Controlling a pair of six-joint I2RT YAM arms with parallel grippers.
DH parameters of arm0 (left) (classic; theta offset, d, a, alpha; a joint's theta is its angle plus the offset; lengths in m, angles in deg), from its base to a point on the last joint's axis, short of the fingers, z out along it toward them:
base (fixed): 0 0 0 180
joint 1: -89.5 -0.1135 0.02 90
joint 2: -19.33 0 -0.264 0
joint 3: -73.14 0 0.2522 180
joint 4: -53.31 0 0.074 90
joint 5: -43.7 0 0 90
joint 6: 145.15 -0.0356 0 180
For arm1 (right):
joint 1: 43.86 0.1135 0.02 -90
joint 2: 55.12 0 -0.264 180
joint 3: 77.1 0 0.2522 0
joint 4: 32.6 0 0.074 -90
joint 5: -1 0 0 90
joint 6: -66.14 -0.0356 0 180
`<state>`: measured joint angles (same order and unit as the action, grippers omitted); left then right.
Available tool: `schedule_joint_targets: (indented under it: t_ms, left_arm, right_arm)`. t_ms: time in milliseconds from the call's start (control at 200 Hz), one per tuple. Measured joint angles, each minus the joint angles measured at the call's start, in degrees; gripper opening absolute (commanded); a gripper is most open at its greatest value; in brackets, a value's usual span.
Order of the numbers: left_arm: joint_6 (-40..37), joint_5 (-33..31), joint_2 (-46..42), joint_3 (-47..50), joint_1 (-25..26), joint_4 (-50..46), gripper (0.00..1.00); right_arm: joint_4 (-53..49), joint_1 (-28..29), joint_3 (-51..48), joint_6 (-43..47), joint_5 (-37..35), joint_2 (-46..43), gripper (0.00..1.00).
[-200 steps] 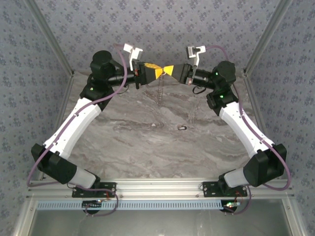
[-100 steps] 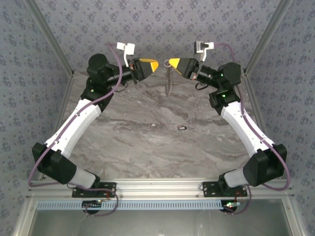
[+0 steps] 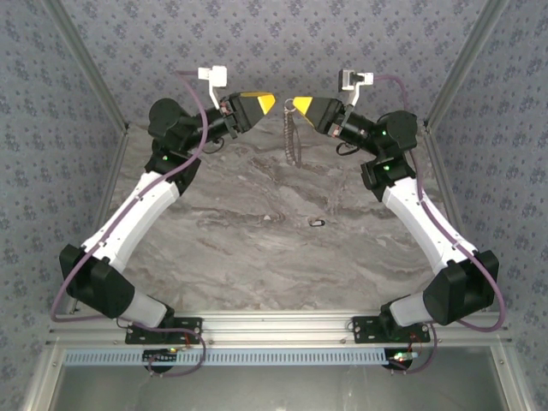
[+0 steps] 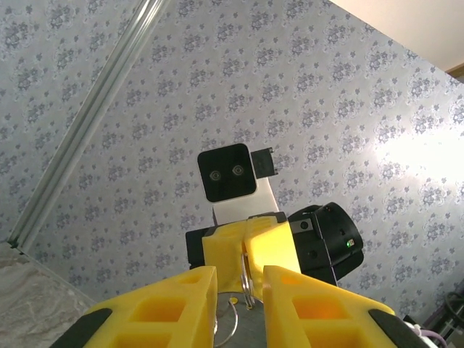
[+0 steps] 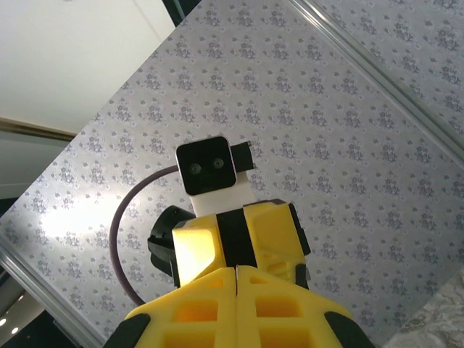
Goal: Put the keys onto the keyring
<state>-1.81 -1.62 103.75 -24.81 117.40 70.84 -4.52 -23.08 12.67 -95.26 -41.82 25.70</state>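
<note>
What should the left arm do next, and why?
Probably move the left gripper toward the keyring in mid-air. Its jaws are open and hold nothing, while the right gripper is shut on the keyring, which hangs from it above the table. The left gripper must take hold of the ring.

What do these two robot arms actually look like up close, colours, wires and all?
The left arm and right arm match: white shells, chunky black joints, a purple cable trailing alongside, small green lights on the joints. The left gripper and right gripper have blocky yellow fingers with black patches; a white camera block sits by each.
</note>
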Motion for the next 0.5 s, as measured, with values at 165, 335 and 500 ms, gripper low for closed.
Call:
schedule_joint_targets:
  t_ms: [165,335,500]
  left_arm:
    - [0.61,-0.44,0.50,0.02,1.11,0.66,0.20]
    - [1.20,-0.63,1.29,0.02,1.75,1.62,0.18]
    - [1.44,-0.85,1.84,0.02,1.86,1.90,0.17]
  right_arm:
    - [0.52,0.35,0.00,0.00,-1.77,0.33,0.00]
    - [0.83,0.83,0.00,0.00,-2.99,1.09,0.00]
    - [1.84,1.03,0.00,-0.31,-3.98,1.86,0.00]
